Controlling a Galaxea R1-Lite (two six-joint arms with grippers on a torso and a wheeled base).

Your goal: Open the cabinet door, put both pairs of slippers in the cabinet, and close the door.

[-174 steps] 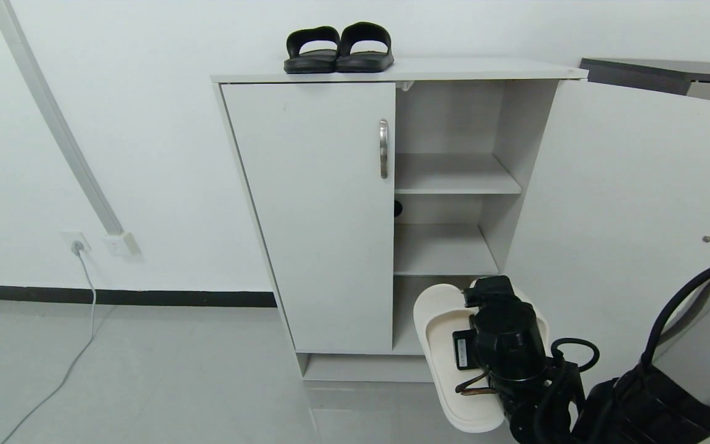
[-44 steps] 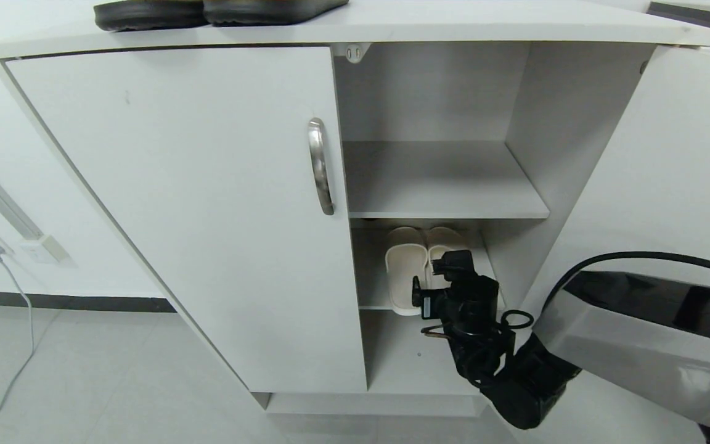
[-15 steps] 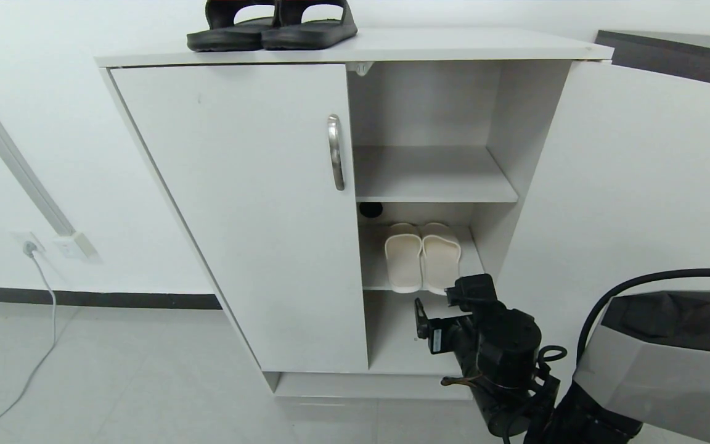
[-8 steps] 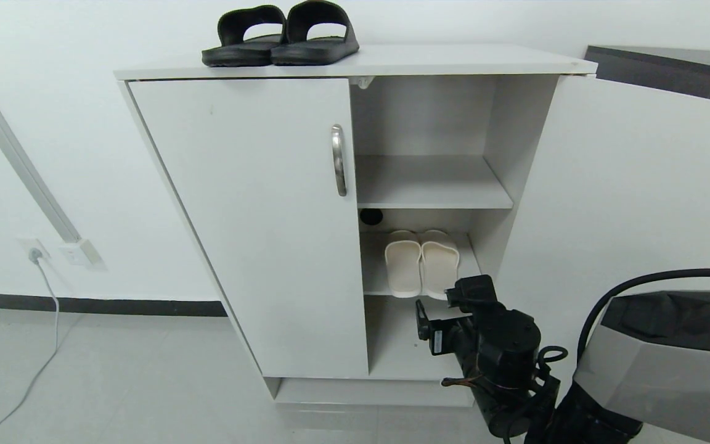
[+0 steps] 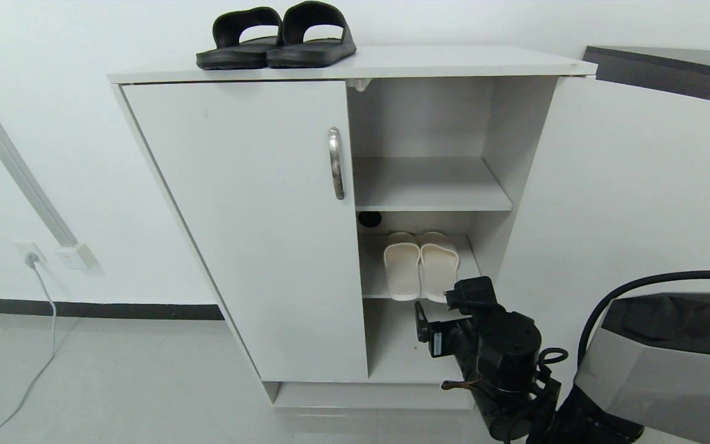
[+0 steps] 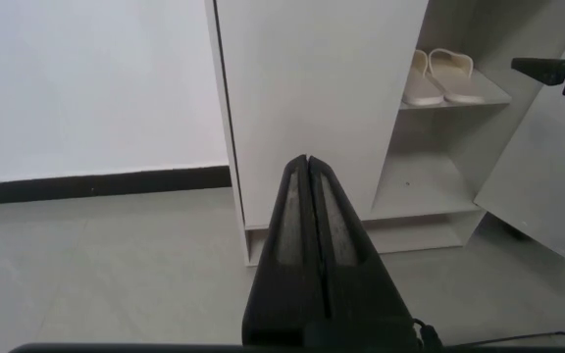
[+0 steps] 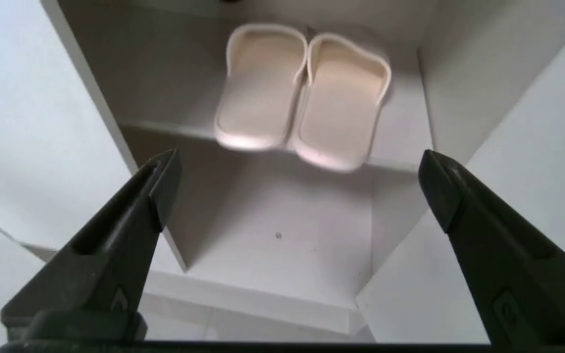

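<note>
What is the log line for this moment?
white slippers: middle shelf; black slippers: cabinet top; right door: open; right gripper: open; left gripper: shut

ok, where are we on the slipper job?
Done: the right door is open and the white slippers sit on the middle shelf. In hand: nothing; the right gripper is open and empty in front of the cabinet, the left gripper shut and empty. Left: the black slippers on the cabinet top go in, then close the door.
</note>
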